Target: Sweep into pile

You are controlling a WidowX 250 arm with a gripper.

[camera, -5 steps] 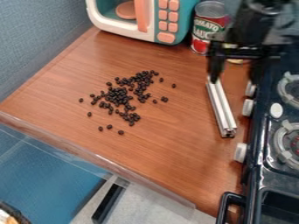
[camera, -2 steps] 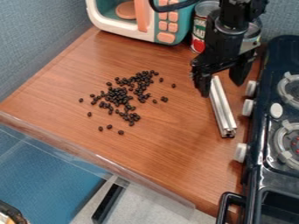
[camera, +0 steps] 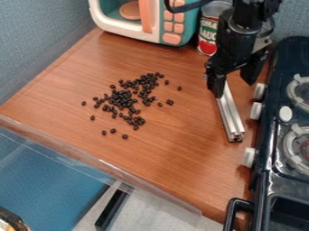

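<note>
Claw position, change log: since the first frame I have brought the gripper [camera: 233, 88] lower in the view and rotated it, so the finger farther from the stove [camera: 283, 58] hangs lower than the other. Since the second frame, I have shifted it slightly toward the stove. That farther finger now overlaps more of the metal bar [camera: 230, 115]. Behind the claw, more of the can [camera: 208, 38] is exposed. Above the claw, the cable [camera: 187, 7] has shifted the same way.
</note>
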